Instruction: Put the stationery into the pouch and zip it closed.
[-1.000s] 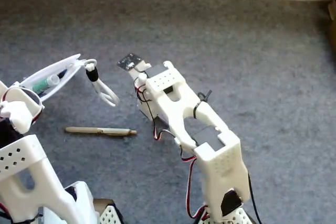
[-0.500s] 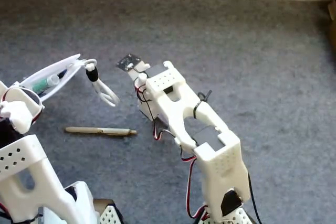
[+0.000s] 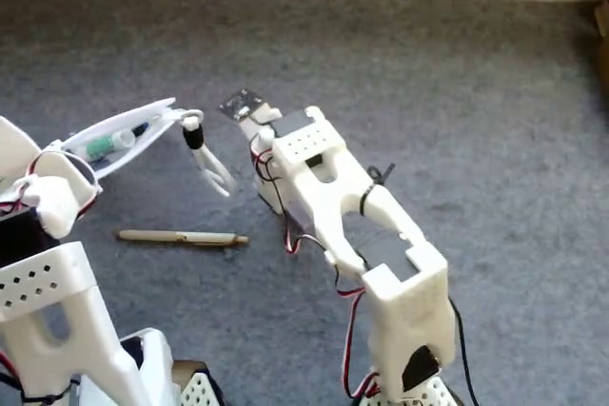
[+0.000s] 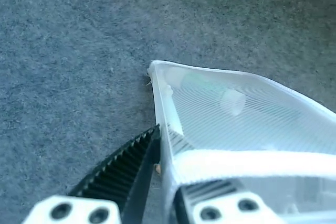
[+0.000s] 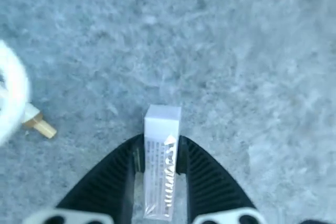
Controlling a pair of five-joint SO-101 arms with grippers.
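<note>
Now the eraser point(image 5: 160, 174), a white block in a printed sleeve, is sitting clenched in the right fingers point(image 5: 118, 179) near the pouch point(image 3: 119, 138), whose clear ribbed edge the left fingers point(image 4: 121, 166) are pinching. Loading is apparently going on; next it is needing guidance into the pouch's mouth.

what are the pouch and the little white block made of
The pouch seems to be soft translucent plastic, finely ribbed; its contents show through it. The white block is probably a rubber eraser: matte white end, in a glossy printed sleeve.
</note>
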